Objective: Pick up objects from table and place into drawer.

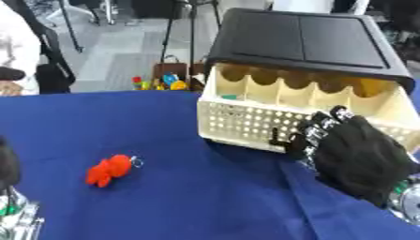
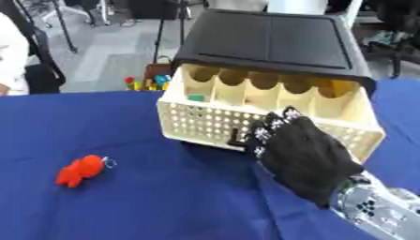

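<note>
The drawer (image 2: 271,126), a cream perforated tray pulled out from under a black cabinet (image 2: 275,40), stands on the blue surface (image 1: 164,197) at the right, its front wall facing the robot. Inside, partitions divide it into cells; a small teal thing (image 2: 196,98) lies in the leftmost one. The right hand (image 2: 299,157), in a black glove, rests against the drawer's front wall with its fingers (image 2: 266,131) curled at the lower edge by a small dark handle; whether they actually grip that handle I cannot tell, and they hold no object to be stowed.

The object to be moved, a small red toy (image 1: 109,170) with a metal ring, lies well apart to the left on the open cloth.

The drawer looks open enough, so the sensible step is to free the right hand and fetch the toy, or use the left hand (image 1: 10,187), which shows only as a dark shape at the lower left edge, its fingers not visible. The toy is soft and small, so a pinch from above should suit, then a drop into a cell.

Nothing lies between toy and drawer. Beyond the far edge are coloured items (image 1: 164,83) and a person's sleeve (image 1: 16,51), neither in the way.
</note>
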Available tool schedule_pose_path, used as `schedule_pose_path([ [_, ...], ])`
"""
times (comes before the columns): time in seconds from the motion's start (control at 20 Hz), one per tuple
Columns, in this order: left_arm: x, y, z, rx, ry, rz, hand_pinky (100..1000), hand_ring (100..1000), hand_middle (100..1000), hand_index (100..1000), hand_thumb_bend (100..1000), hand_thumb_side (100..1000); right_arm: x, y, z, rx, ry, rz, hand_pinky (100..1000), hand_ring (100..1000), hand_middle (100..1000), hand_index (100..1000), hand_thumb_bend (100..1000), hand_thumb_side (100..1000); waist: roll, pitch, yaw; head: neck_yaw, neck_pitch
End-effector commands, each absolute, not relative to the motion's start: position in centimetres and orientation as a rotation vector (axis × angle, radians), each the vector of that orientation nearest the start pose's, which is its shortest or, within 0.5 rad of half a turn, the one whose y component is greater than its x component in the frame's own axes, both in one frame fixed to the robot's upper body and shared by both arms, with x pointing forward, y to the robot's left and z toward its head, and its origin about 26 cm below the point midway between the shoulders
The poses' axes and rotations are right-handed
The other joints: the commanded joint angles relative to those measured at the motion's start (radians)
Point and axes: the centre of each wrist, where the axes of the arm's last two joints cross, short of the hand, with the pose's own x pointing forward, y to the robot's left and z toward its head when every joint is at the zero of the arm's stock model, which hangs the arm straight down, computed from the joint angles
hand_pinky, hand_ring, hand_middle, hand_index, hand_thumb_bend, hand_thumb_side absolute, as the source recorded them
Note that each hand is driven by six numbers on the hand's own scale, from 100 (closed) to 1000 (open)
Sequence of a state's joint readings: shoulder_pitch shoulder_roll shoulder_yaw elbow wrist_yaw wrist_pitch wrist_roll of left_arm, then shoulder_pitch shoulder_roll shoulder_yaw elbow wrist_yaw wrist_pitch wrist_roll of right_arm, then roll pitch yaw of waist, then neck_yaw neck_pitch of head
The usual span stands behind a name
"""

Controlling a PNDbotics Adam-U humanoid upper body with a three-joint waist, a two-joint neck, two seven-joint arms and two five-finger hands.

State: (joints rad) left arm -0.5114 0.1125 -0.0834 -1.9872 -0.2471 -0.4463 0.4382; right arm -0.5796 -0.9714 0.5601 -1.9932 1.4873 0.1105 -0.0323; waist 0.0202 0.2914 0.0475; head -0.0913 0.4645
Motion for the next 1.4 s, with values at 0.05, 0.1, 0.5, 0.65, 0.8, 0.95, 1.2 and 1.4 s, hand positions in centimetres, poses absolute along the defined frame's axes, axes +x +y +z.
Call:
schedule_pose_path([
  [0.05, 30.91, 18.11, 24.68, -0.119, 3.282, -0.179, 531, 726, 695, 864, 514, 815, 29.36, -23.46, 23.44, -2.148, -1.702, 1.939, 100, 255, 264, 507, 170, 369, -0.004, -0.019, -0.002, 0.003, -0.009],
  [0.1, 30.91, 18.1, 24.68, -0.118, 3.282, -0.179, 531, 727, 695, 864, 514, 815, 29.34, -23.47, 23.34, -2.14, -1.701, 1.944, 100, 256, 268, 508, 162, 382, -0.004, -0.019, -0.002, 0.004, -0.009],
  [0.5, 30.92, 18.21, 24.67, -0.126, 3.283, -0.179, 532, 727, 695, 864, 516, 813, 29.38, -23.45, 23.61, -2.138, -1.728, 1.95, 100, 288, 297, 583, 113, 623, -0.002, -0.025, -0.011, 0.026, -0.015],
  [0.65, 30.92, 18.23, 24.63, -0.127, 3.284, -0.178, 533, 727, 696, 864, 516, 813, 29.39, -23.53, 23.7, -2.146, -1.705, 1.965, 100, 292, 306, 597, 152, 655, -0.003, -0.028, -0.016, 0.03, -0.013],
  [0.8, 30.92, 18.21, 24.59, -0.126, 3.286, -0.176, 533, 728, 696, 864, 515, 815, 29.38, -23.66, 23.66, -2.148, -1.693, 1.965, 100, 292, 307, 585, 144, 647, -0.004, -0.029, -0.021, 0.035, -0.008],
  [0.95, 30.91, 18.2, 24.57, -0.126, 3.288, -0.175, 533, 728, 696, 864, 516, 815, 29.35, -23.83, 23.55, -2.148, -1.679, 1.964, 100, 297, 313, 603, 149, 672, -0.004, -0.031, -0.023, 0.037, -0.007],
  [1.2, 30.91, 18.26, 24.5, -0.129, 3.29, -0.173, 534, 728, 696, 864, 517, 813, 29.38, -23.82, 23.73, -2.161, -1.691, 1.943, 100, 307, 326, 624, 176, 709, -0.004, -0.036, -0.026, 0.037, 0.0],
  [1.4, 30.91, 18.3, 24.46, -0.13, 3.292, -0.172, 534, 728, 697, 864, 518, 813, 29.44, -23.8, 24.08, -2.196, -1.722, 1.894, 100, 311, 335, 640, 230, 729, -0.005, -0.039, -0.029, 0.04, 0.006],
])
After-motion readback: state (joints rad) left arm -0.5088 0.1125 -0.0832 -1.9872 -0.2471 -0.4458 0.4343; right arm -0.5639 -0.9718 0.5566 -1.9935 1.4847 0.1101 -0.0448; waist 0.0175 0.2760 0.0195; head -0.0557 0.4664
